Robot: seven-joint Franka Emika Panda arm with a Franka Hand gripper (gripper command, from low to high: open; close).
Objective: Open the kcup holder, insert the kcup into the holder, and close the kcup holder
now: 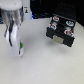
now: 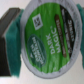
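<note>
Here the kcup (image 2: 50, 41) fills the wrist view: a round green foil lid with a white rim, printed with "Dark Magic", a small square code and a darker band along one side. It is clamped between the fingers (image 2: 11, 42), one of which shows as a dark block with a teal pad pressed against the pod's rim. In the exterior view the same pod (image 1: 21, 49) appears only as a small green and white patch at the lower end of the gripper (image 1: 19, 46), low over the desk (image 1: 45, 65), on the exterior view's left. Whether it touches the surface I cannot tell.

The arm (image 1: 12, 17) is white and grey and comes down from the upper left corner of that view.

Well apart, toward the exterior view's right, stands the kcup holder (image 1: 61, 27), a black boxy unit resting on the desk. Its front is a flat black face with a pale plate on it, and round pods with pale lids sit in its slots.

The desk is plain, pale and matte, with soft shadows under the gripper and the holder. Behind it the background is dark and blurred.
</note>
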